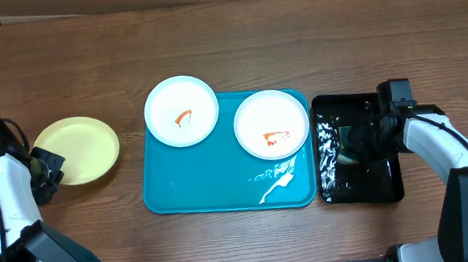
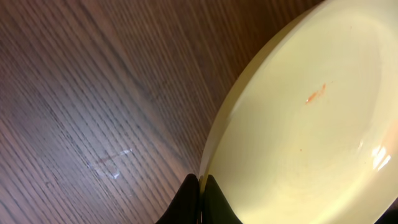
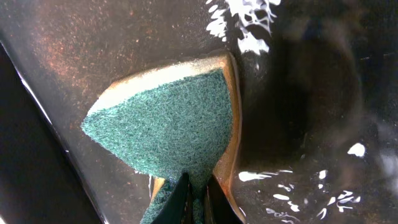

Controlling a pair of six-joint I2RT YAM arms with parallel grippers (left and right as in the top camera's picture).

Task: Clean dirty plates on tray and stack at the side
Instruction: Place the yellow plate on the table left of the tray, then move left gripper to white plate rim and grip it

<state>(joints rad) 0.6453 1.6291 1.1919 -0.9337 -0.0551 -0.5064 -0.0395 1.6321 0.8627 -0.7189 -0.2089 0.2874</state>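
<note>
**Left gripper at yellow plate's rim; right gripper on sponge in black tray**

Left gripper: fingers pressed almost together, only a thin slit between the tips. The rim of the pale yellow-green plate runs straight into that slit, so it looks pinched by its edge. The plate spreads away from the fingertips, bowl side up, with one small orange fleck on its inner face. It is held up above the wooden table.

Overhead, the left arm rises from the near edge. Its wrist is bent inward, so the gripper meets the plate edge from the outer side. The turquoise tray lies beyond the plate's far side, apart from it.

Right gripper: fingers closed on a green-faced sponge with a tan backing. The sponge fans out from the tips, sitting in the wet black tray. Overhead, the right arm slants in from the outer near corner, wrist over the black tray.

Both white plates sit off this gripper's inner side. The second white plate is inside the turquoise tray, nearest the black tray, with an orange smear. The first white plate is farther along, overlapping the tray's far corner rim, also smeared. A white streak marks the tray floor just beside the second plate.
</note>
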